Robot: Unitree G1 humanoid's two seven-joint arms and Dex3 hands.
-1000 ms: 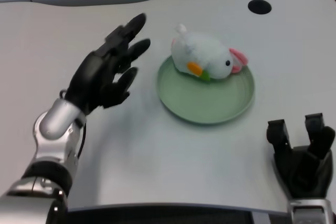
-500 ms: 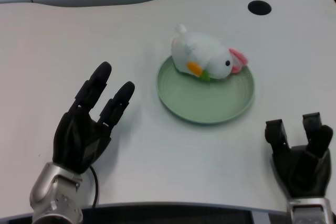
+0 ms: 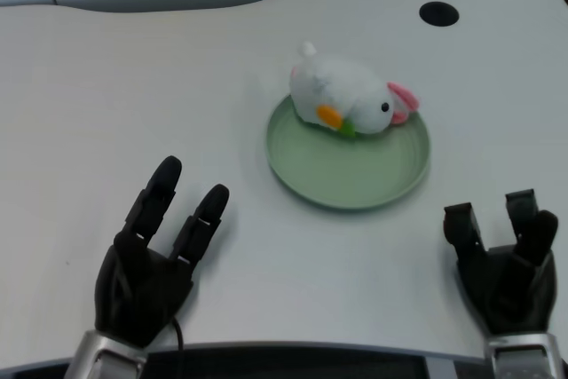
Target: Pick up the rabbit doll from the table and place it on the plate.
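Rabbit (image 3: 348, 98) lying on plate's (image 3: 348, 179) far rim. Left hand (image 3: 153, 262) empty at desk's (image 3: 106, 86) near edge, fingers spread.

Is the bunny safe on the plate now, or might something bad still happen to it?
Mostly safe, with two small worries. The rabbit doll lies at the far rim of the green plate, not in the middle, and its pink ear hangs over the edge, so a bump to the table might roll it off. The left hand is open and well away from the plate; if it swung forward, its fingers might knock the plate.
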